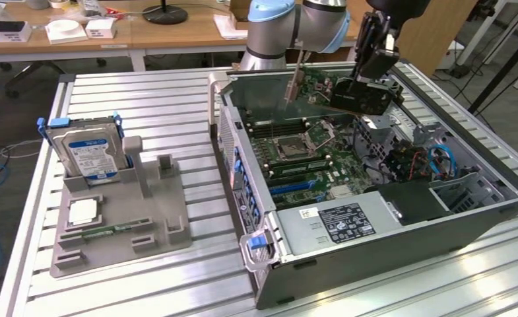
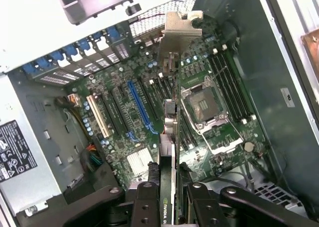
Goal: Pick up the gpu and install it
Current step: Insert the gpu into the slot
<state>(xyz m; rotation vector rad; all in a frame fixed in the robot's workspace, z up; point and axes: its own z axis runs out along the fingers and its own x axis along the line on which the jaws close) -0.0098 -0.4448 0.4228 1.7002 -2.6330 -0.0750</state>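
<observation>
**Holding the gpu above the open case**

Clamping the gpu [image 1: 347, 94] in the hand [image 1: 364, 84], with the fingers [image 2: 145, 207] partly closed and pressing on the card's two faces. Gripping at the end of the card that carries the black cooler.

Carrying the card in the air, above the motherboard [image 1: 305, 150] and clear of it, within the outline of the open case [image 1: 470, 221]. Not yet seating the card in any slot.

Presenting the card edge-on in the wrist view, with the silver bracket [image 2: 175, 33] at the end far from the hand. Lying, in that view, over the strip of board between the blue slot [image 2: 137, 106] and the CPU socket [image 2: 204, 103], touching neither. Pointing the bracket end, in the exterior view, toward that view's left.

Resting the case on the table [image 1: 109, 92] with its open side up and the power supply [image 1: 338, 223] at the near end.

Sharing the table with a grey fixture [image 1: 158, 218], well apart from the case on the exterior view's left. Bearing, on that fixture, an upright hard drive [image 1: 87, 155] and a memory stick [image 1: 111, 231] lying flat.
</observation>
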